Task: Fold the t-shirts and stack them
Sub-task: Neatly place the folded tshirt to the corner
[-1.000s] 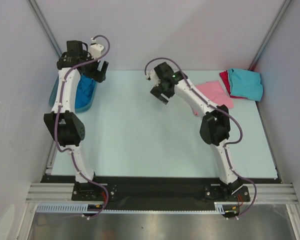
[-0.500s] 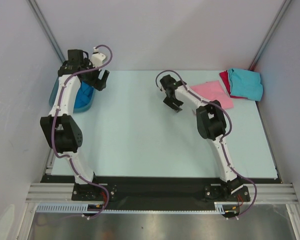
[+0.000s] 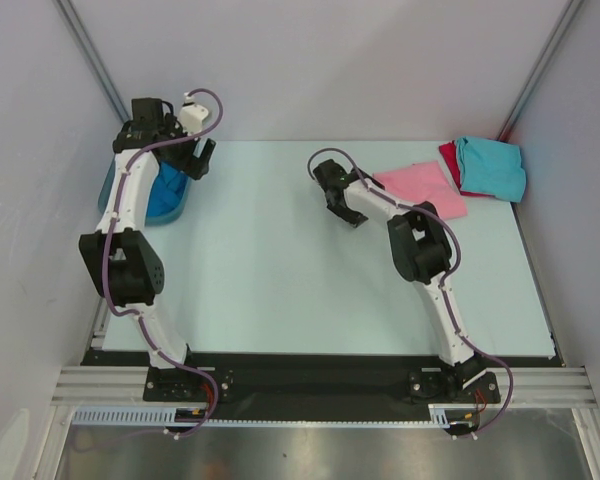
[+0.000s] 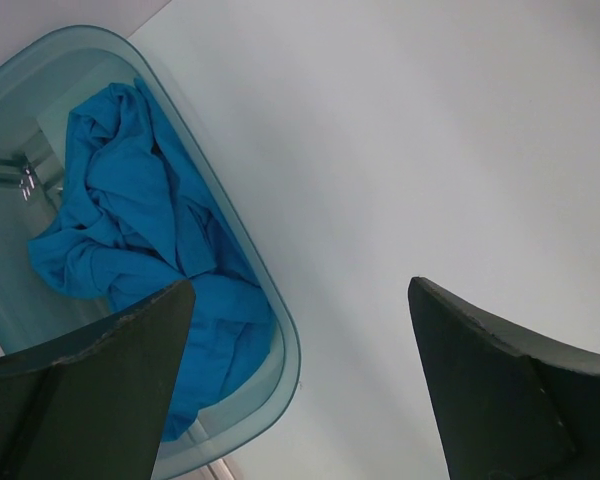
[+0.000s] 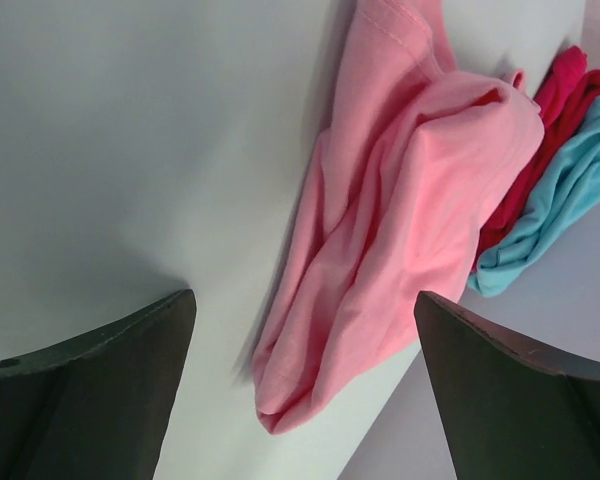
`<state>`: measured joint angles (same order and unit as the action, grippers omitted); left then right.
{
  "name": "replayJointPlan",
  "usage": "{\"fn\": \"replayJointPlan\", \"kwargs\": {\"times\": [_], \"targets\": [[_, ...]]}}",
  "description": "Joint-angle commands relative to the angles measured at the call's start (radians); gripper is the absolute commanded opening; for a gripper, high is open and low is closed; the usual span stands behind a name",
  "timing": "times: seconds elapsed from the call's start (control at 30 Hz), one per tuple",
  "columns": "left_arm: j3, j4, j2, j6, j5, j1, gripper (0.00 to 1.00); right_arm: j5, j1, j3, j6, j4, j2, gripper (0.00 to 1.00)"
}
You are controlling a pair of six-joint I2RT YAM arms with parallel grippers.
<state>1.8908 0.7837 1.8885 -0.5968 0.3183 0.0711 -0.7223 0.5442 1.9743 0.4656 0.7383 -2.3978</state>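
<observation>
Far right corner: soft turquoise cloth tee (image 3: 492, 168) atop red cloth tee (image 3: 448, 158), seemingly folded. Light pink cloth tee (image 3: 420, 188) rumpled beside, unstacked. Bright blue cloth tee (image 4: 150, 250) bunched in translucent grey-blue plastic tub (image 4: 20, 110). Left gripper (image 4: 300, 300) spread near tub; right gripper (image 5: 305, 310) spread, empty, by pink tee. Half remains.

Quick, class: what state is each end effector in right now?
Left end effector: open, holding nothing, near the tub.
Right end effector: open, holding nothing, near the pink tee.

Both arms (2 in all) reach forward: left gripper (image 3: 196, 160) raised at far left, right gripper (image 3: 347, 212) low near centre, jaws spread wide.
</observation>
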Motion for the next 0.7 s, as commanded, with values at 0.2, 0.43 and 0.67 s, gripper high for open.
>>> {"fn": "replayJointPlan", "kwargs": {"times": [0.2,0.43,0.67], "targets": [[0.086,-0.029,-0.005,-0.031,0.028,0.018,0.95,-0.028,-0.069,-0.061,-0.018,-0.033,0.02,0.98],[0.128,-0.029,0.012,-0.041,0.018,0.024,0.96,-0.011,-0.075,-0.071,-0.018,-0.03,0.006,0.94],[0.166,-0.027,0.026,-0.052,0.011,0.024,0.97,0.037,-0.079,-0.052,-0.03,-0.008,-0.017,0.91]]}}
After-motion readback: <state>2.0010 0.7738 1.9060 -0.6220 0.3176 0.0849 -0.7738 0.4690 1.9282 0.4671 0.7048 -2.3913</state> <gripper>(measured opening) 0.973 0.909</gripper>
